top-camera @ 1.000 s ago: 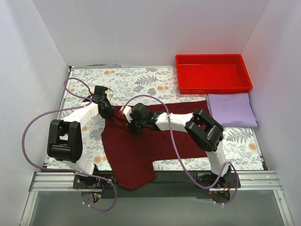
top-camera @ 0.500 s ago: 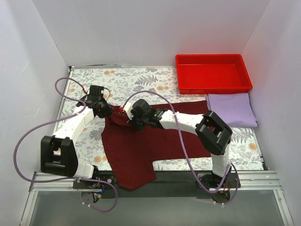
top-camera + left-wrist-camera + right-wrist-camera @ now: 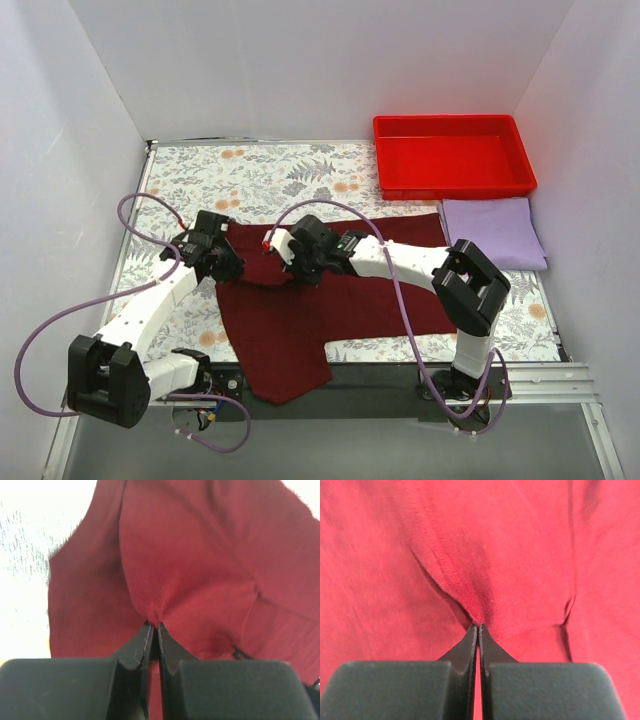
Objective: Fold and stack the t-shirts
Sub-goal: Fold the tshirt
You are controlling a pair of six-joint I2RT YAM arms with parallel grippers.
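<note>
The dark maroon t-shirt (image 3: 300, 310) lies spread over the middle of the table, its lower end hanging past the near edge. My left gripper (image 3: 226, 262) is shut on a pinch of its left edge; the wrist view shows the maroon t-shirt (image 3: 190, 570) bunched at the left gripper (image 3: 154, 626). My right gripper (image 3: 298, 268) is shut on a fold near the shirt's top middle, the maroon t-shirt (image 3: 485, 555) puckering at the right gripper (image 3: 478, 626). The lavender t-shirt (image 3: 492, 232) lies folded at the right.
A bright red tray (image 3: 453, 182) stands at the back right, just behind the folded lavender shirt. The floral tablecloth (image 3: 270, 175) shows at the back and left. White walls close in the table on three sides.
The right gripper has shut on the maroon cloth. Both grippers rose a little, the left one also moving toward the near side; the left arm swung down and to the left.
</note>
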